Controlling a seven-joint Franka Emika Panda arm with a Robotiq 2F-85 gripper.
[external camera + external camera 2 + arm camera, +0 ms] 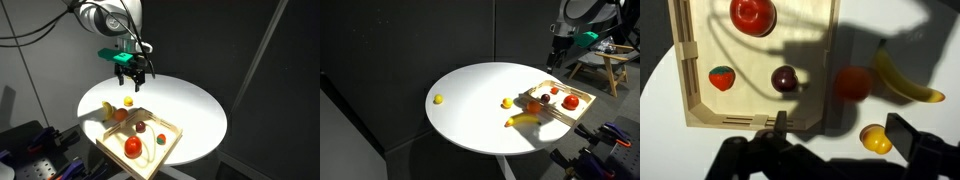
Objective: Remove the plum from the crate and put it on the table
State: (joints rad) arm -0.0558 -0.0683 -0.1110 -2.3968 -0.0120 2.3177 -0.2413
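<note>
Wrist view: plum [785,78] mid-frame in crate [682,70]; gripper [840,135] at bottom edge, jaws wide, empty; approach step, seemingly; next shift frame-left, descend astride plum

There is 1 round white table [470,85] and 1 wooden crate [685,70]. The fruit comes to 7 pieces: 1 dark plum [785,78], 1 red-orange fruit [752,14], 1 strawberry [722,77], 1 orange ball [853,83], 1 banana [904,82] and 2 small yellow ones, a lone yellow fruit [438,99] and a yellow fruit by the banana [506,102]. 3 pieces lie inside the crate, 4 outside it.
</note>
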